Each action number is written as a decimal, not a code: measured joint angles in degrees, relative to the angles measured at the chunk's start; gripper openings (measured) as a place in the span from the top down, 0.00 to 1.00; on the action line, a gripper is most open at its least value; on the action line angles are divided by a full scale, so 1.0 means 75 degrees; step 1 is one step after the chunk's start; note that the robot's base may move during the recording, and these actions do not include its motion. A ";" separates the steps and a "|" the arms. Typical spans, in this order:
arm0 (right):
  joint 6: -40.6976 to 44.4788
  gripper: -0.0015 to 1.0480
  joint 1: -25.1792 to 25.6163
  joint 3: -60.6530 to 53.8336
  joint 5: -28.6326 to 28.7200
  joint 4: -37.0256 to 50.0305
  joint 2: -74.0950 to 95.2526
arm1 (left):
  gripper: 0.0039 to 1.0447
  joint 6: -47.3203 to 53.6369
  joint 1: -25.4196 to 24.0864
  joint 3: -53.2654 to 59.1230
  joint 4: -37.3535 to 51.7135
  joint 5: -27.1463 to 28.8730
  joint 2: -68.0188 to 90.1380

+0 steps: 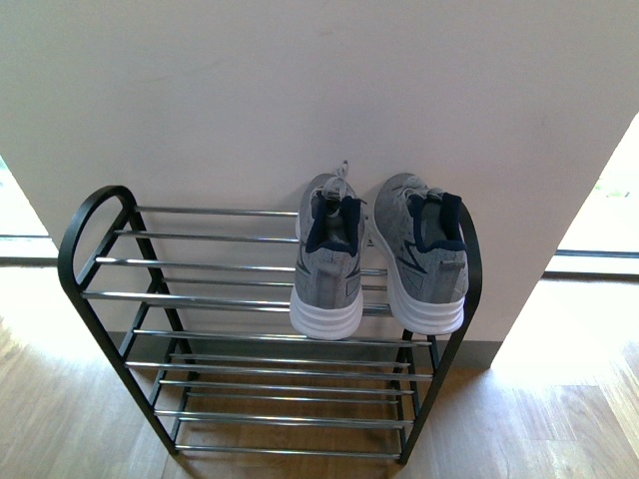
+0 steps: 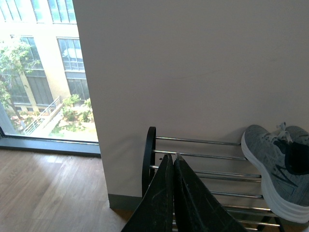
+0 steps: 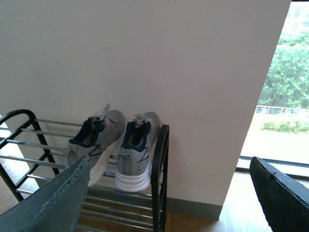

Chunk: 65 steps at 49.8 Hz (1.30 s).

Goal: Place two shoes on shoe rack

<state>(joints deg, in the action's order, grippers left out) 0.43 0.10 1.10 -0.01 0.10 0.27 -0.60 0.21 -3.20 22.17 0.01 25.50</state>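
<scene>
I have the outer sneaker point(image 1: 424, 261) and the inner sneaker point(image 1: 327, 261) just beside each other on the top tier of the rack point(image 1: 62, 264). They are at its right end, heels toward me, toes at the wall point(image 1: 250, 90). The outer one sits by the right frame. My left gripper point(image 2: 174, 157) has its fingers pressed together; my right gripper point(image 3: 170, 162) is spread wide.

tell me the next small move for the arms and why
Probably just draw both arms back a little and stop. Both grey knit sneakers with white soles already sit side by side on the top tier of the black metal-framed rack with silver bars. The left jaws are shut on nothing, the right jaws open and empty.
</scene>
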 joint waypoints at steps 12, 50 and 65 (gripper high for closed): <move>0.0000 0.09 0.0000 0.0000 0.0000 0.0000 0.0000 | 0.99 0.0003 0.0000 0.0323 -0.0236 -0.0003 -0.0647; -0.0003 0.09 0.0000 0.0000 0.0000 -0.0003 0.0000 | 0.99 0.0003 -0.0003 0.0321 -0.2935 0.0003 -0.3258; -0.0003 0.09 0.0000 0.0000 0.0000 -0.0003 0.0000 | 0.79 0.0000 -0.0009 0.0321 -0.2958 -0.0003 -0.3276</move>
<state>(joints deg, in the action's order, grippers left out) 0.40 0.10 1.10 -0.01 0.08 0.27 -0.60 0.14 -0.80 -0.01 -0.01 0.93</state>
